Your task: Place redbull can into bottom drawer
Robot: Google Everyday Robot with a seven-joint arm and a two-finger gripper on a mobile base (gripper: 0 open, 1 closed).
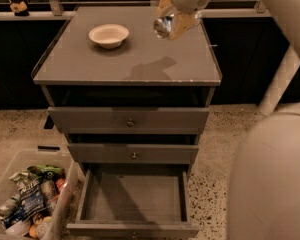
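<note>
A robot's end effector (176,23) hangs in the air above the back right part of the cabinet (90,66), its two yellowish fingers closed on the can (163,27). The can sits tilted in the grip, its shiny round end facing down and to the left and showing just beyond the fingers; the rest of its body is partly hidden by the end effector. It is clear of the cabinet top, and a dark shadow (151,67) lies on the grey surface below it, nearer the cabinet's front edge.

A round cream bowl (109,35) stands on the cabinet top left of the can and well apart from it.

On the cabinet's front, the top drawer (129,120) and the middle drawer (134,154) each show a small round knob; both stand slightly forward of the carcass. The bottom drawer (135,196) is pulled far out at the cabinet's foot, its flat grey floor open to view, well below the held can and a little to its left.

Left of the cabinet's foot, a clear plastic bin (36,155) stands on the speckled floor, holding a heap of colourful snack packets (32,201). Right of the cabinet, the robot's bulky white arm (275,174) fills the lower corner and reaches back up to the end effector along the upper edge.
</note>
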